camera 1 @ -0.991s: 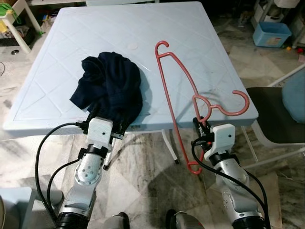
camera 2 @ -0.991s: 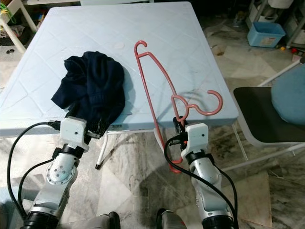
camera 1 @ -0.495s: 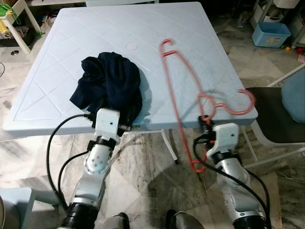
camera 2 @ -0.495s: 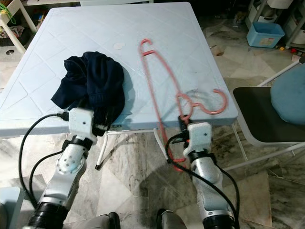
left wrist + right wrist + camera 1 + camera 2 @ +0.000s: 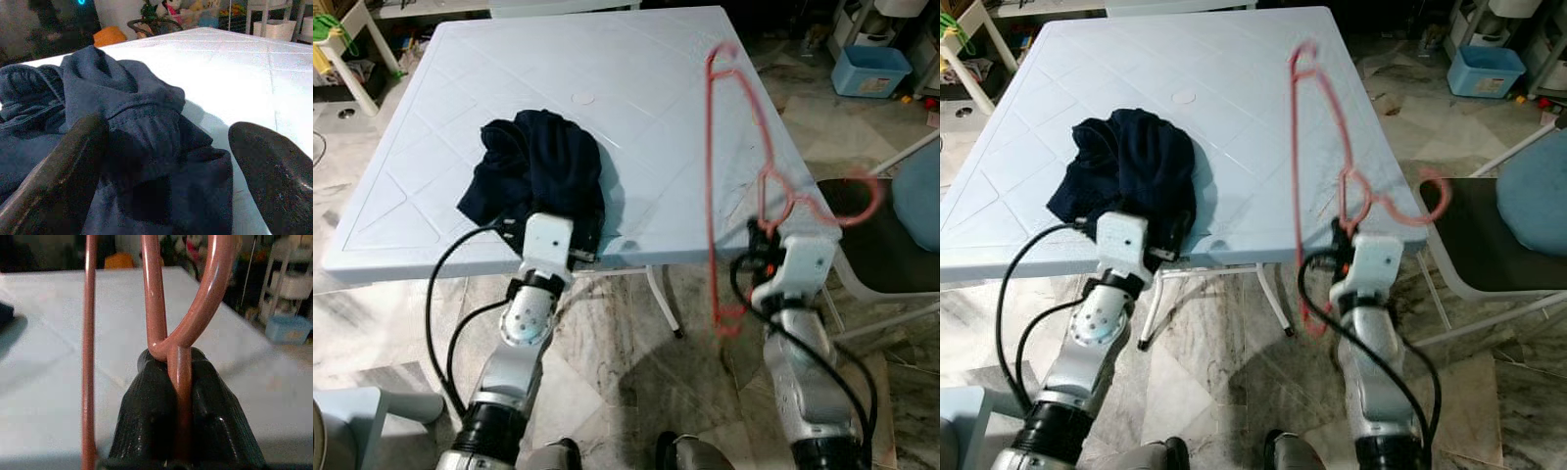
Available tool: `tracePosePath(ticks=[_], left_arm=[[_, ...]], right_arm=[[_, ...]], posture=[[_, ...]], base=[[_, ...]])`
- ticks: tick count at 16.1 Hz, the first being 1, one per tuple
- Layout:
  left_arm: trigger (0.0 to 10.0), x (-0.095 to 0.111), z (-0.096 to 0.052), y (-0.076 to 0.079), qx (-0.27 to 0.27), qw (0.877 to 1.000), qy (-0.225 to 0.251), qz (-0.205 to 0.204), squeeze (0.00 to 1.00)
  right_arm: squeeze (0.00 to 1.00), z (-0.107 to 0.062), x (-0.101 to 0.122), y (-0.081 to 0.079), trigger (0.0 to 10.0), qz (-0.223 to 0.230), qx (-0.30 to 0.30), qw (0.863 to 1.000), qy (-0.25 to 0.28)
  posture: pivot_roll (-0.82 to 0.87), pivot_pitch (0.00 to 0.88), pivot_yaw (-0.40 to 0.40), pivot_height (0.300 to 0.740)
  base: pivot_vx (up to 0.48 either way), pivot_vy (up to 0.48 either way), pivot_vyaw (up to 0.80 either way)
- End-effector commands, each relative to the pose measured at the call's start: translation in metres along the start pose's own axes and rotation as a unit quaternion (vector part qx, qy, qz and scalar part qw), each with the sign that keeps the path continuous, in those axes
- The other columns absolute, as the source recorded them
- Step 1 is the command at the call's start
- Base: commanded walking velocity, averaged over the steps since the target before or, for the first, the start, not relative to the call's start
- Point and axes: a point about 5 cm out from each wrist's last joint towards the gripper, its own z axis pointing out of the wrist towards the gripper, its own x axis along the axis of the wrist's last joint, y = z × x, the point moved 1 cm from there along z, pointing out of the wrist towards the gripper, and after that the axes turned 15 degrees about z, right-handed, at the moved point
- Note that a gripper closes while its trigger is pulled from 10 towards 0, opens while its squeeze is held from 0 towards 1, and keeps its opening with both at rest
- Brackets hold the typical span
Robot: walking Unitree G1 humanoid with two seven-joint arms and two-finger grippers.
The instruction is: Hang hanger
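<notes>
A salmon-pink wire hanger (image 5: 708,176) stands tilted up over the right side of the light blue table (image 5: 607,69), its hook (image 5: 864,201) pointing right past the table edge. My right gripper (image 5: 178,396) is shut on the hanger's neck just below the loop, at the table's near right edge (image 5: 765,238). A crumpled navy garment (image 5: 538,166) lies on the table's near left. My left gripper (image 5: 168,129) is open at the garment's near edge, one finger (image 5: 63,171) on each side of a fold.
A chair with a dark seat (image 5: 881,245) and a blue cushion (image 5: 918,196) stands right of the table, close to the hanger's hook. A blue bin (image 5: 871,69) sits on the marble floor at the far right. White furniture (image 5: 347,44) stands at the far left.
The right gripper has swung the hanger up off the table and to the right, so it now stands steeper. The left gripper has pushed forward into the garment's near edge.
</notes>
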Motion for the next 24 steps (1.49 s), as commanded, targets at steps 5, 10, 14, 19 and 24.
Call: tracePosePath(ticks=[5,10,14,19,24], left_arm=[[10.0,-0.003,-0.001,0.004,-0.003,1.0,-0.004,0.002,0.0],[10.0,-0.007,-0.002,0.009,-0.003,1.0,-0.022,-0.005,0.0],[10.0,-0.008,0.0,0.013,-0.008,0.999,-0.03,-0.011,0.0],[10.0,-0.008,0.0,0.016,-0.016,0.999,-0.03,-0.01,0.0],[10.0,-0.009,-0.001,0.015,-0.013,0.999,-0.034,-0.006,0.0]], right_arm=[[0.0,-0.003,0.009,0.001,10.0,-0.05,0.01,0.999,-0.002],[0.0,-0.008,0.006,0.004,10.0,-0.009,-0.004,1.0,-0.016],[0.0,-0.007,0.005,0.005,10.0,-0.009,-0.005,1.0,-0.021],[0.0,-0.007,0.004,0.004,10.0,0.003,-0.003,1.0,-0.027],[0.0,-0.007,0.002,0.005,10.0,0.001,-0.002,1.0,-0.03]], posture=[[-0.1,0.148,0.029,0.74],[-0.11,0.148,0.024,0.74],[-0.1,0.14,0.024,0.74],[-0.1,0.141,0.02,0.74],[-0.1,0.145,0.022,0.74]], base=[[0.0,0.0,0.0],[0.0,0.0,0.0],[0.0,0.0,-0.69],[-0.053,0.0,-0.27],[-0.265,0.0,0.0]])
